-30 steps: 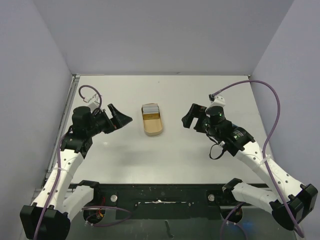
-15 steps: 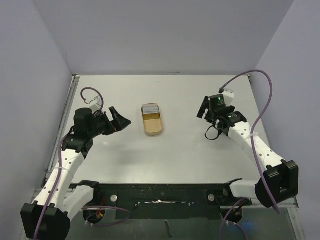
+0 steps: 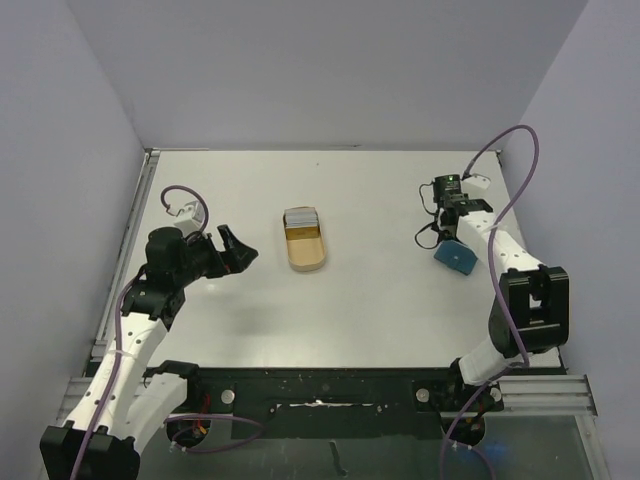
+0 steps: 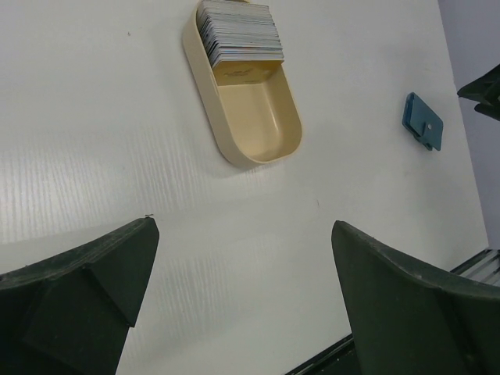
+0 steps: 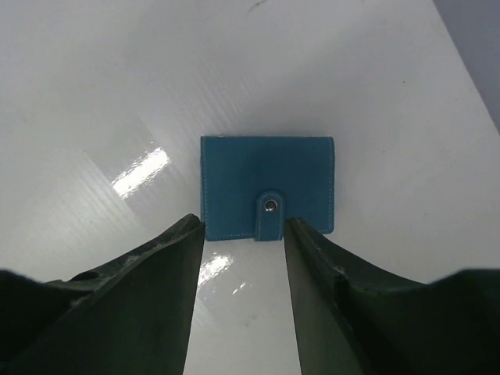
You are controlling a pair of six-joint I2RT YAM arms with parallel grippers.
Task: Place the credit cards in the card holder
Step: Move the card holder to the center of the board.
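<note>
At left: my left pincer [image 3: 238, 250], released, jaws wide, above the worktop [image 3: 380, 300]. Centre: credit cards [image 3: 301, 217], stacked at the far end of a tan tray [image 3: 305, 262]. Right: my right pincer [image 5: 244, 225], released, jaws apart over the closed teal card holder [image 5: 266, 176], which lies flat.

credit cards [image 4: 238, 31]: stack cut by top edge | card holder [image 3: 455, 258]: prob. partly under right arm [image 3: 497, 248]

Bare table [image 3: 375, 210] lies open between the tan tray [image 3: 306, 268] and the teal card holder [image 3: 455, 258]. The right gripper [image 5: 244, 225] hangs over the holder, near the right wall [image 3: 590, 120].
</note>
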